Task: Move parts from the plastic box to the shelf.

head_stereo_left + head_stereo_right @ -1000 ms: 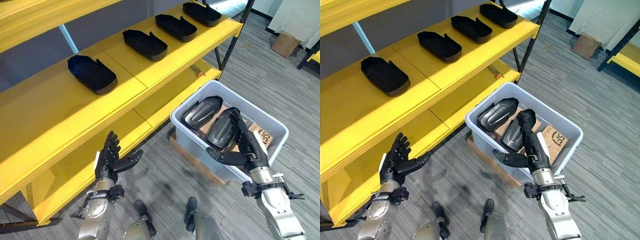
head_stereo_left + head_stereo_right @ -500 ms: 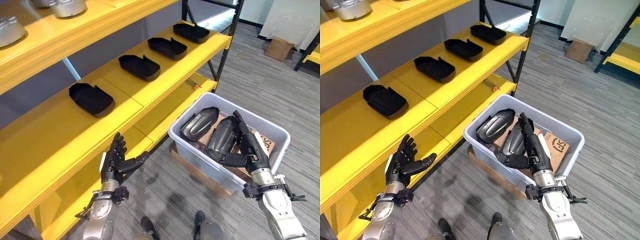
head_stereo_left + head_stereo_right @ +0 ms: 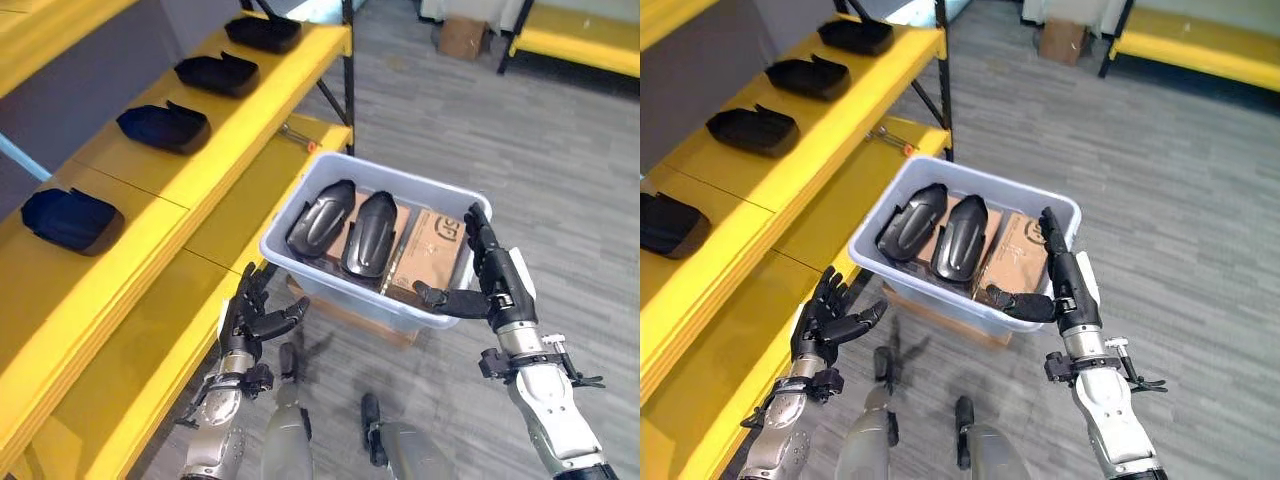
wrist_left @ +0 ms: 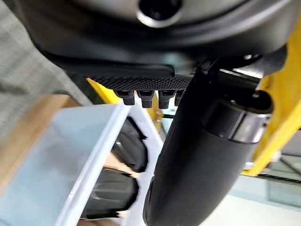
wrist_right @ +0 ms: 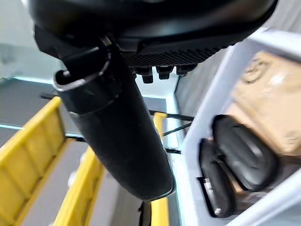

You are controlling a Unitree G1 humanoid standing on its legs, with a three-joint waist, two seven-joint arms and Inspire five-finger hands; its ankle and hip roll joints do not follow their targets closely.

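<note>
Dark print on the brown cardboard (image 3: 432,243) inside the plastic box (image 3: 300,270), an SF logo. No other writing to read.

Two black parts (image 3: 345,228) lying side by side in the box, on top of the cardboard, toward the shelf side. Box sitting on a flat wooden board (image 3: 345,310) on the grey floor (image 3: 560,190), right beside the yellow shelf (image 3: 150,300).

Right hand (image 3: 492,283) at the box's outer end, fingers straight and pointing up along the wall, thumb stretched across the near rim. Open, holding nothing. Parts near it but apart, with the bare cardboard in between.

Left hand (image 3: 250,315) low down between the shelf's bottom board and the box's near corner, fingers spread and relaxed, thumb pointing at the box. Open too, empty, not touching the box. Parts up and past it, inside the wall.

Four more black parts (image 3: 165,125) already set in a row on the middle shelf board, well apart from each other.
</note>
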